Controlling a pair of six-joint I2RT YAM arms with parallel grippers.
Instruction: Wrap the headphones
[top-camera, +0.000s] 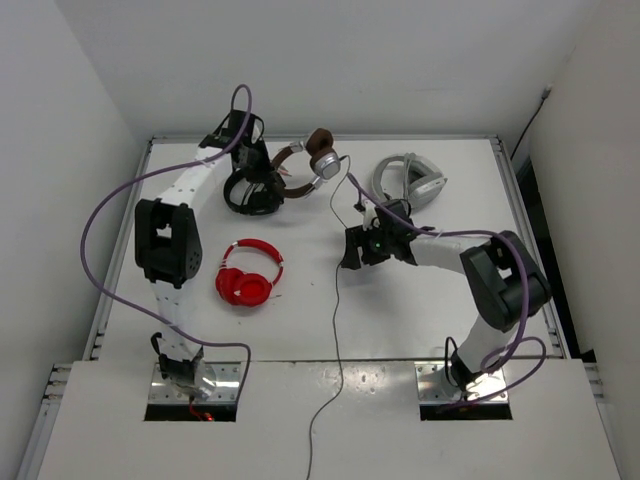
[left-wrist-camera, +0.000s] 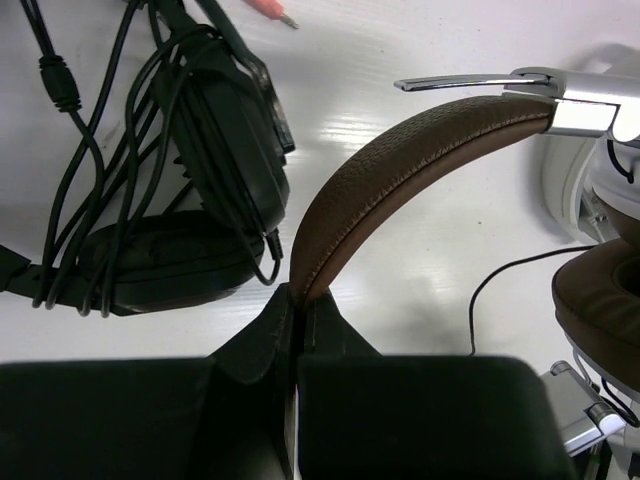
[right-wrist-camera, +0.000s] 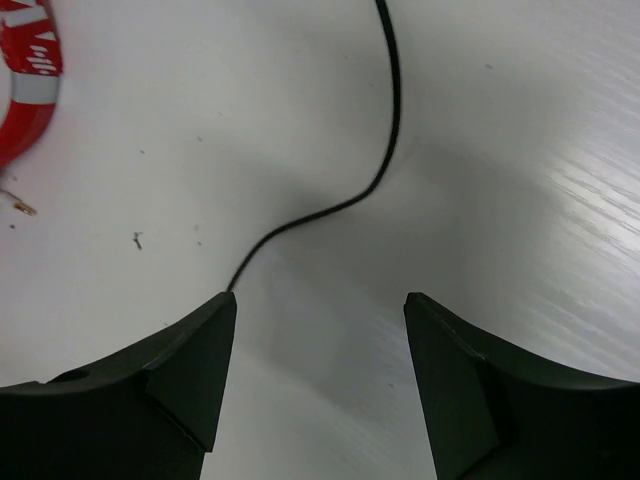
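While your left pincer (left-wrist-camera: 297, 300) is clamped tight on the padded band of the brown over-ear headphones (top-camera: 312, 155) with silver ear-cup shells, they are held up above the far middle of the white tabletop (top-camera: 430, 300). Their long thin black cable (top-camera: 336, 300) trails off the cup and runs down the middle toward the near edge, between the arm bases. All of it is loose, so the wrapping looks barely begun.

Your right pincer (right-wrist-camera: 320, 300) hovers low over that cable, jaws well apart and nothing in them. Watch it: in the wrist view the cord runs to the tip of one finger rather than through the gap. Close there and you may pinch air or flick the cord aside. Catch it and pull too hard, and the band, held at one spot only, could twist out of the left grip.

Just beside that grip lie bulky black headphones (left-wrist-camera: 160, 260) wound in their own cords, and a swinging loop could snag them. Red plastic headphones (top-camera: 248, 275) and white-grey headphones (top-camera: 410, 180) flank the cable's path too, and a wide sweep could drag either.
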